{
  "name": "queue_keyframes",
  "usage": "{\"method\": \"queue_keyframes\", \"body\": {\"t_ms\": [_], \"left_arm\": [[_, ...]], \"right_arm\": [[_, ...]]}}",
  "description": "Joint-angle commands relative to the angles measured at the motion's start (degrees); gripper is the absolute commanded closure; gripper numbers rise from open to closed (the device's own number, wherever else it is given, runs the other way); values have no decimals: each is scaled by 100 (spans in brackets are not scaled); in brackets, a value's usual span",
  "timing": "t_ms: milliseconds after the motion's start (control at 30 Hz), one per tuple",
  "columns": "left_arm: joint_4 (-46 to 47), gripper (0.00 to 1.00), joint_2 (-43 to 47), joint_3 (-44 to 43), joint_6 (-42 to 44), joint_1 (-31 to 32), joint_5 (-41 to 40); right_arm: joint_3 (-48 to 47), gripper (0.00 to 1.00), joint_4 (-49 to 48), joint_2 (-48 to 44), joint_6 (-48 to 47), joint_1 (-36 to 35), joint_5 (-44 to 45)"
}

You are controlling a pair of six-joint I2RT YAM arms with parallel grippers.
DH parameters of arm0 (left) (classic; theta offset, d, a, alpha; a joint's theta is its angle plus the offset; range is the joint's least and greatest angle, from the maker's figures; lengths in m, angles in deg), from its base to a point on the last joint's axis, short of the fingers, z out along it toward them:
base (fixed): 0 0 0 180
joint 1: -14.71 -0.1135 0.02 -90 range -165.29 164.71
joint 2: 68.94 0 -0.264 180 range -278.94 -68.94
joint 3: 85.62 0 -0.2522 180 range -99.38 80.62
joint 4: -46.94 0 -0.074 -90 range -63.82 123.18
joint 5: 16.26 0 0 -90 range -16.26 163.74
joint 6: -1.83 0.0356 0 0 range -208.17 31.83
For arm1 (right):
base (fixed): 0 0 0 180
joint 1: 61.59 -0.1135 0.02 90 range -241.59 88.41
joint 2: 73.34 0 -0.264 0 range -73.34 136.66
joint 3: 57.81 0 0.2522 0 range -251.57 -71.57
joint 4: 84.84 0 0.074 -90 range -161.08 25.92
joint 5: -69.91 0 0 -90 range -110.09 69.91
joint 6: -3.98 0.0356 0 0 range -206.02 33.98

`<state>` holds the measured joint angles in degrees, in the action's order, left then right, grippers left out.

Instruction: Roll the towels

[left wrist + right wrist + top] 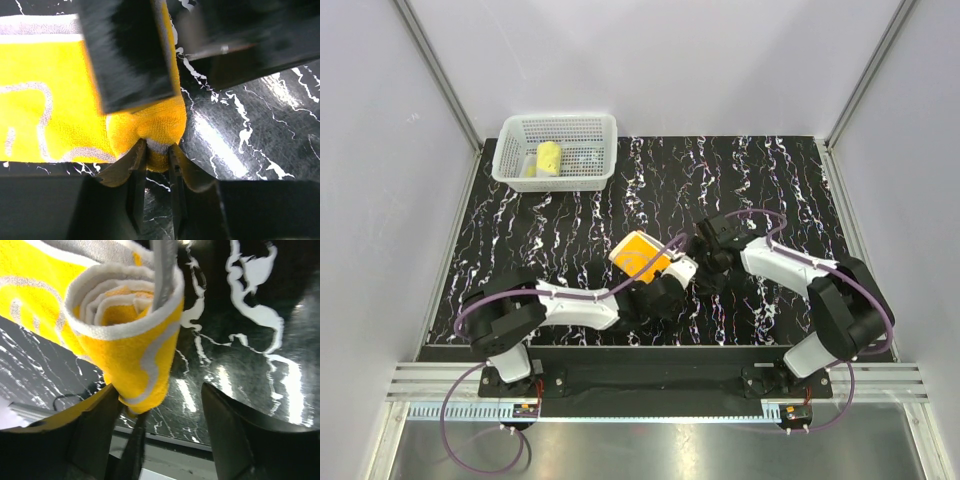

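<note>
The orange towel lies about midway along the black marbled table, closer to the near edge than the far one, with both arms meeting over it. Much of it is wound into a roll. In the right wrist view the open end of the roll shows its white-edged layers spiralling inward, and a flat part spreads away behind it.

The left gripper has its 2 fingers pressed nearly together, pinching a bunched bit of the orange cloth at the end of the roll. The right gripper stands with its jaws wide. The end of the roll hangs between them, close against 1 finger and well clear of the other, so it is not clamped.

At the far left corner sits a white mesh basket with the pale yellow towel inside it, rolled up.
</note>
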<state>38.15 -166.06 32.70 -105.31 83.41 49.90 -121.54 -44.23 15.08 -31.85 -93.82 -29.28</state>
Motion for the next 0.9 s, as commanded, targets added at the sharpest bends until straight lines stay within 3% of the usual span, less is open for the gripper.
{"method": "queue_keyframes", "body": {"t_ms": [0, 67, 367, 533, 767, 867], "left_arm": [[346, 75, 255, 248, -157, -164, 844], [469, 75, 343, 362, -210, -226, 1003], [1418, 74, 659, 925, -834, -1271, 3076], [1787, 72, 554, 934, -1184, -1746, 4174], [4067, 69, -130, 1285, -2476, -2651, 6142], [4695, 68, -491, 1355, -2908, -2898, 6373]], "right_arm": [[-381, 25, 618, -264, -275, 155, 435], [-460, 24, 751, -430, -398, 330, 584], [-146, 23, 1086, -1581, -496, 630, 1104], [733, 24, -345, -2512, -548, 621, 88], [1612, 25, -1777, -2602, -496, 613, -715], [1797, 25, -2156, -2488, -443, 613, -821]]}}
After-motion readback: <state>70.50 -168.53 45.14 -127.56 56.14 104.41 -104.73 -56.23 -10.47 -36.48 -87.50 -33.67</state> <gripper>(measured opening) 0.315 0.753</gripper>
